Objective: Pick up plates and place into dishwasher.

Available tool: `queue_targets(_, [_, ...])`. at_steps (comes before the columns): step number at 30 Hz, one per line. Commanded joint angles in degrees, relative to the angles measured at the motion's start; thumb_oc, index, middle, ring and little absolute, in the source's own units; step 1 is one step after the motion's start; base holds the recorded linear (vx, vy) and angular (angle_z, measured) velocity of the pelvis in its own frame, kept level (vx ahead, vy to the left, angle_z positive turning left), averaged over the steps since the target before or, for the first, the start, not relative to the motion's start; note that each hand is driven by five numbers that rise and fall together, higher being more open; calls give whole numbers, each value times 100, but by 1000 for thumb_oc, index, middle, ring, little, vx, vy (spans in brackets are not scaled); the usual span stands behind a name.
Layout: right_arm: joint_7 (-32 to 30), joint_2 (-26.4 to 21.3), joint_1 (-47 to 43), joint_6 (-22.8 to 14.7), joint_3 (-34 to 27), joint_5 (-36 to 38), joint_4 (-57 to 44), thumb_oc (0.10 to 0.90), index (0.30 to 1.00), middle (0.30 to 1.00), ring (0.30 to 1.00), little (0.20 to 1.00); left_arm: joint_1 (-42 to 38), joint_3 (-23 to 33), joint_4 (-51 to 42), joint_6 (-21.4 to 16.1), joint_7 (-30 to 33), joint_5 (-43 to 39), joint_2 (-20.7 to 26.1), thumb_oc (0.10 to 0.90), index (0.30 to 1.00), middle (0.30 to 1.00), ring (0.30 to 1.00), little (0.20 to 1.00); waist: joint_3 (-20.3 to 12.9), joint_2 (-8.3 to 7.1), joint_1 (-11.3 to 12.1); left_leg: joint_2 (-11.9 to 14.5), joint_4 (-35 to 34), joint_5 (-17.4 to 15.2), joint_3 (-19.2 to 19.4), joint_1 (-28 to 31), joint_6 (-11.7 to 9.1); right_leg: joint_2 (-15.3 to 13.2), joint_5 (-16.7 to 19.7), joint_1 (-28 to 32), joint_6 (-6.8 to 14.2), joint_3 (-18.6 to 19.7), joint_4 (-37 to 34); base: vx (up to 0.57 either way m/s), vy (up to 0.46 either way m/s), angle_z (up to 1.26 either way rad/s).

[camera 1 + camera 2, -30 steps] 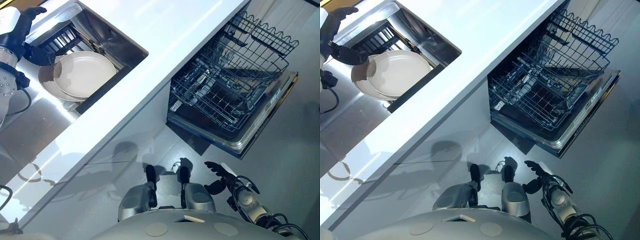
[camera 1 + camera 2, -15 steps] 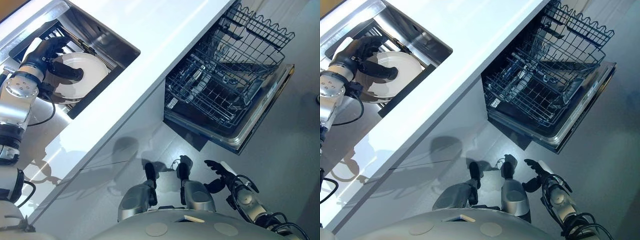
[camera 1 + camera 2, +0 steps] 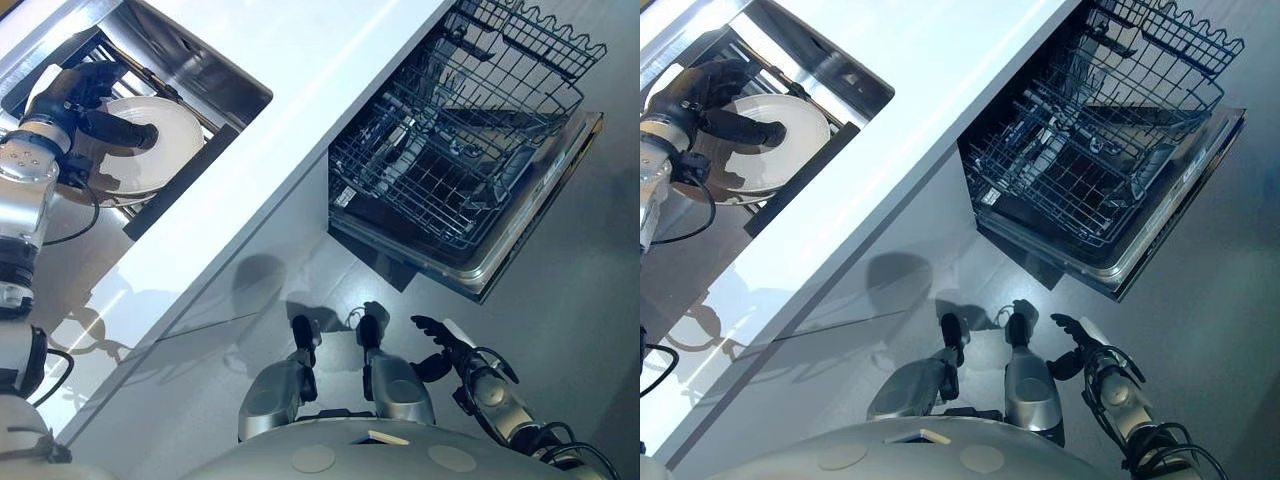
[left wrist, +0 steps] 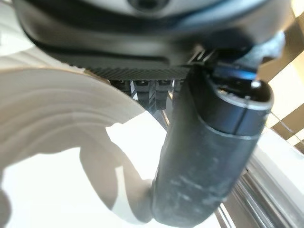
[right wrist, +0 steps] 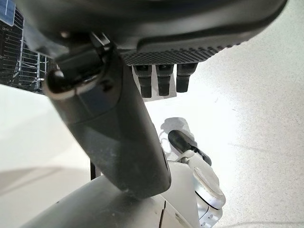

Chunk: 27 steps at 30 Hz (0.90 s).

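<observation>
Reaching for the plates' (image 3: 150,150) rim, left hand (image 3: 75,95) hiding fingers beneath; right hand (image 3: 440,350) open, idle.

From the head we look steeply down; both eye views share the sink (image 3: 215,75) and dishwasher (image 3: 1110,150). Left wrist camera sits very close over a plate (image 4: 57,156); right wrist camera faces the floor (image 5: 256,109).

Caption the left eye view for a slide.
Left hand on the plate in the sink; dishwasher open, racks out.
</observation>
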Motion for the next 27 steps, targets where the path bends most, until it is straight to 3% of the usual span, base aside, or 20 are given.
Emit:
queue_targets(1, [-91, -273, 30, -136, -162, 264, -216, 800, 900, 900, 900, 900, -46, 133, 526, 194, -664, 78, 57, 800, 900, 900, 900, 900, -122, 121, -58, -387, 735, -860, -84, -160, 112, 398, -513, -525, 97, -173, 817, 0, 0, 0])
queue_targets(3, [-67, -301, -2, -116, -216, 258, -195, 800, 900, 900, 900, 900, 96, 74, 601, 295, -1063, 417, 30, 800, 900, 900, 900, 900, -119, 133, -46, -392, 748, -866, -99, -152, 105, 388, -508, -499, 96, -197, 800, 0, 0, 0])
queue_targets(6, [-52, -313, -43, -70, -245, 255, -159, 800, 900, 900, 900, 900, 290, 24, 681, 160, -1361, 768, 62, 800, 900, 900, 900, 900, -141, 151, -18, -416, 771, -881, -141, -137, 109, 374, -508, -459, 93, -219, 781, 0, 0, 0])
queue_targets(8, [-43, -334, -63, -104, -250, 238, -90, 800, 900, 900, 900, 900, 357, -1, 715, 79, -1467, 928, 102, 616, 742, 742, 742, 716, -168, 165, -1, -424, 770, -896, -159, -104, 110, 365, -514, -420, 87, -243, 764, -4, 0, -2])
queue_targets(9, [-43, -336, -73, -127, -263, 219, -43, 800, 900, 900, 900, 900, 395, -11, 738, 28, -1511, 1063, 124, 589, 719, 719, 719, 689, -194, 177, 9, -431, 769, -906, -173, -78, 109, 360, -517, -390, 87, -255, 752, -4, 1, -5])
queue_targets(10, [-45, -337, -88, -153, -271, 207, 7, 800, 900, 900, 900, 900, 419, -16, 784, -49, -1544, 1157, 149, 416, 571, 571, 571, 516, -219, 185, 19, -440, 766, -914, -183, -57, 109, 356, -520, -362, 86, -262, 737, 0, 0, 0])
queue_targets(11, [-45, -339, -100, -170, -274, 201, 37, 800, 900, 900, 900, 900, 440, -8, 823, -122, -1531, 1243, 170, 391, 549, 549, 549, 491, -238, 188, 29, -447, 771, -922, -190, -43, 107, 351, -524, -338, 86, -267, 726, 0, 0, 0])
queue_targets(12, [-45, -340, -119, -190, -276, 195, 73, 800, 900, 900, 900, 900, 464, 8, 868, -236, -1499, 1292, 194, 407, 564, 564, 564, 507, -265, 191, 43, -455, 772, -933, -202, -26, 105, 347, -531, -311, 87, -272, 712, -11, -5, 4])
queue_targets(15, [-27, -353, -163, -204, -261, 217, 139, 800, 900, 900, 900, 900, 511, 67, 1057, -483, -1191, 1410, 230, 583, 714, 714, 714, 683, -351, 202, 86, -462, 733, -944, -240, 34, 99, 339, -552, -234, 86, -296, 672, -8, -9, 3])
queue_targets(16, [-27, -351, -173, -215, -258, 215, 164, 800, 900, 900, 900, 900, 524, 86, 1122, -572, -1084, 1449, 226, 495, 639, 639, 639, 595, -375, 206, 95, -464, 710, -945, -249, 59, 98, 339, -559, -206, 85, -303, 654, 0, 0, 0])
queue_targets(20, [-15, -348, -245, -232, -200, 193, 298, 800, 900, 900, 900, 900, 575, 217, 1386, -870, -636, 1696, 226, 418, 573, 573, 573, 518, -480, 226, 125, -464, 618, -931, -299, 142, 83, 344, -571, -127, 81, -306, 593, 0, 0, 0])
queue_targets(22, [-17, -337, -260, -248, -187, 164, 345, 800, 900, 900, 900, 900, 640, 315, 1436, -991, -489, 1674, 218, 309, 479, 479, 479, 409, -513, 237, 134, -457, 583, -932, -316, 183, 75, 343, -582, -96, 78, -302, 577, 0, 0, 0])
queue_targets(25, [-38, -327, -255, -266, -186, 151, 403, 800, 900, 900, 900, 900, 722, 428, 1401, -1109, -332, 1569, 230, 256, 434, 434, 434, 356, -553, 257, 147, -450, 533, -929, -344, 232, 68, 344, -601, -57, 78, -287, 560, 0, 1, 1])
queue_targets(27, [-46, -315, -227, -268, -198, 109, 411, 800, 900, 900, 900, 900, 787, 531, 1333, -1195, -206, 1545, 234, 100, 300, 300, 300, 200, -571, 255, 155, -446, 504, -926, -361, 256, 67, 343, -608, -36, 77, -287, 546, -3, -1, 2])
